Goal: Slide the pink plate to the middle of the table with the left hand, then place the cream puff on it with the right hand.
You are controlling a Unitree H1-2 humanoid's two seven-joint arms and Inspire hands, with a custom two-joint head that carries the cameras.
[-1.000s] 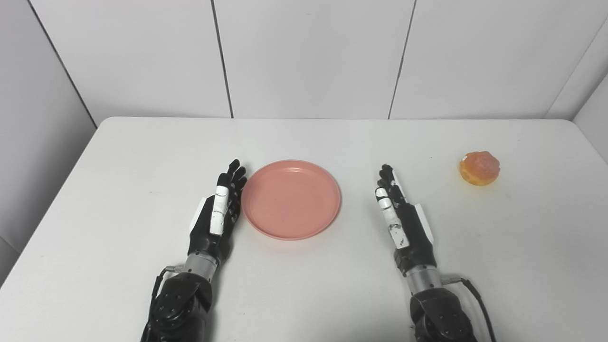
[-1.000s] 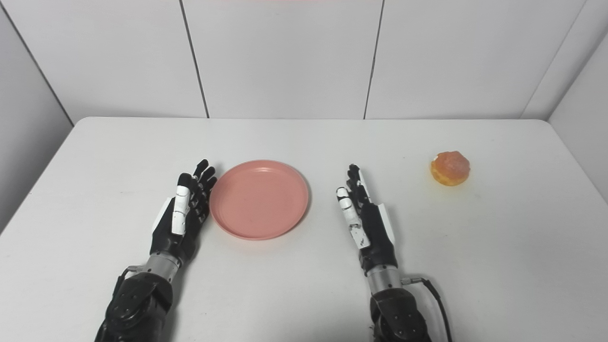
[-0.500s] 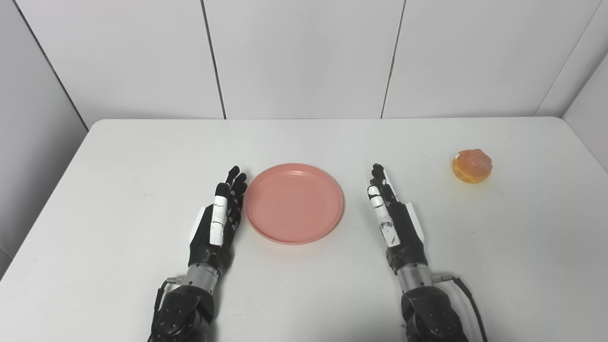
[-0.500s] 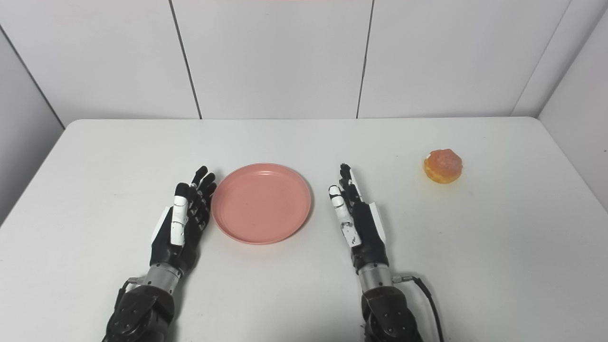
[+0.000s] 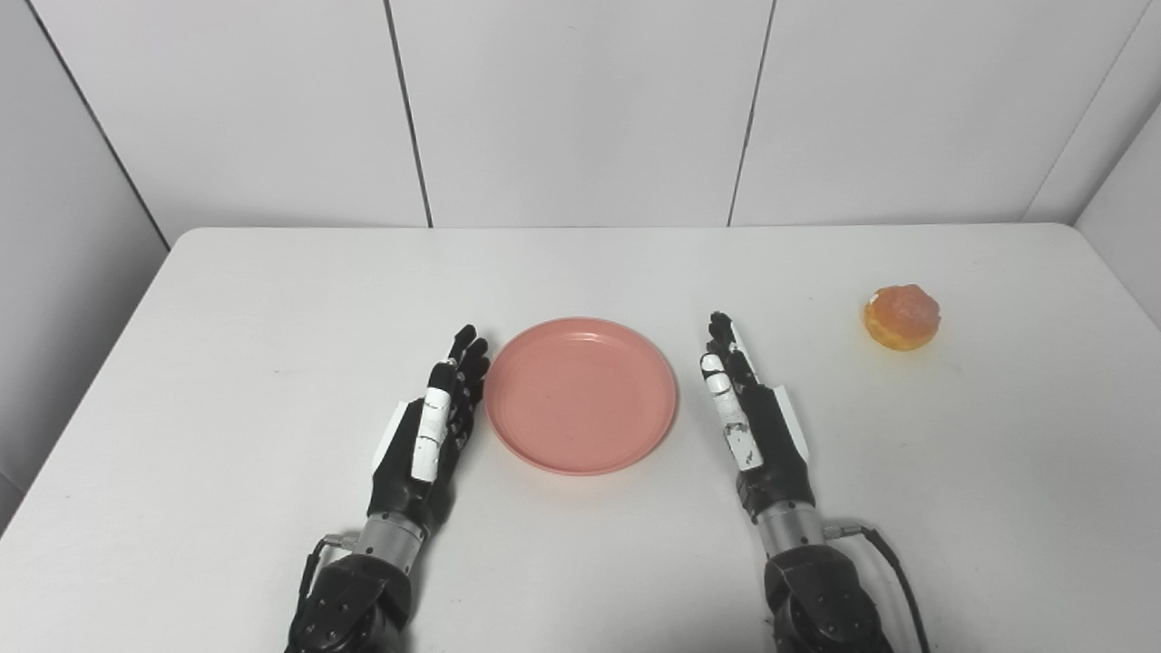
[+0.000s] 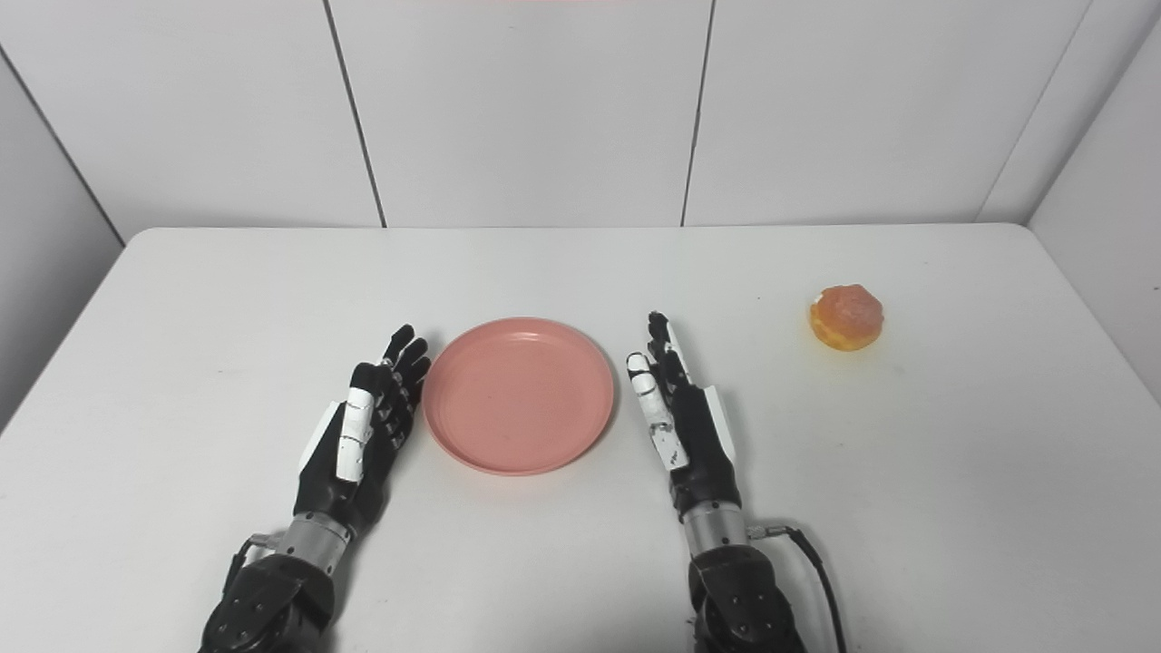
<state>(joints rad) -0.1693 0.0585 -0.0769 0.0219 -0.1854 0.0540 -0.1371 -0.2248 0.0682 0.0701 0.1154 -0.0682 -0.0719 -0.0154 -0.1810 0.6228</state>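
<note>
The pink plate [image 5: 580, 394] lies flat on the white table [image 5: 227, 308], between my two hands. My left hand [image 5: 434, 428] is open, fingers straight, set on edge against the plate's left rim. My right hand [image 5: 753, 417] is open and empty, fingers straight, just right of the plate with a narrow gap. The cream puff [image 5: 902, 317], round and orange-brown, sits alone on the table far to the right, well beyond my right hand. It also shows in the right eye view [image 6: 846, 316].
White wall panels [image 5: 580, 109] stand behind the table's far edge. A black cable [image 5: 893, 562] trails from my right wrist at the bottom.
My left hand has moved right, pushing the pink plate a little to the right, closer to my right hand. The right hand and the cream puff have stayed put. The camera shifted early on.
</note>
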